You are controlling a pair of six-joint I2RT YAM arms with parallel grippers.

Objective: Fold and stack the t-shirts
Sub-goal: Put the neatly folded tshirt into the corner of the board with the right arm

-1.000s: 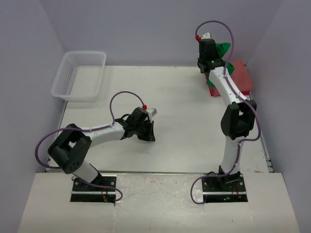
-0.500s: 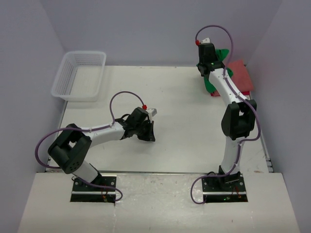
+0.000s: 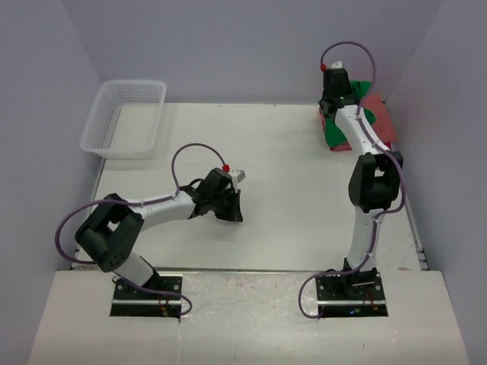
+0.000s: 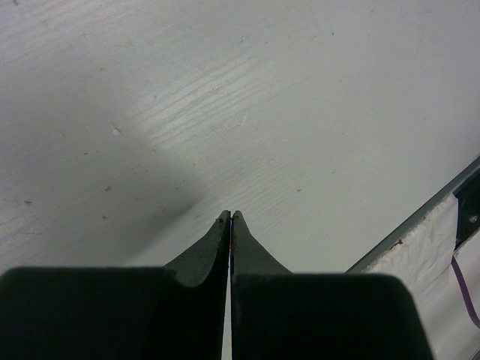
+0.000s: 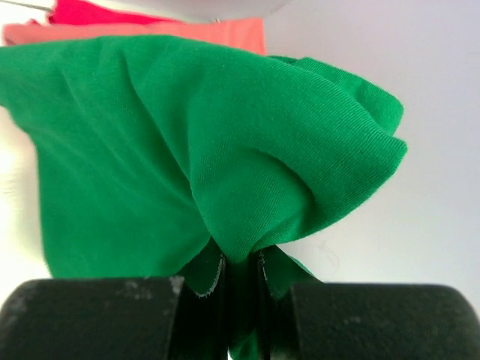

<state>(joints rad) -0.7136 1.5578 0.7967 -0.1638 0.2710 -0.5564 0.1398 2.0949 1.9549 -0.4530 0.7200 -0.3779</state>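
Nearest to the bases, the left gripper sits low over the table, a little toward 8 o'clock from the table's middle. Its jaws are pressed fully together and hold nothing. Farther on, the right arm reaches to the corner at 2 o'clock, where the shirts are. In the wrist view the right gripper stands narrow, pinching a thick fold of the green t-shirt, and the cloth bulges out of the jaws toward 1 o'clock in that picture. From above, the green cloth shows as a long strip whose long axis runs from about 7 o'clock to 1 o'clock, with the arm covering its middle part. We cannot tell if it hangs from the grip or rests on what is below. Under and beside it lies the salmon-red t-shirt, a flat folded shape with its long axis running roughly near to far and leaning toward 11 o'clock. At 10 o'clock, well apart from the shirts, stands the white mesh basket.
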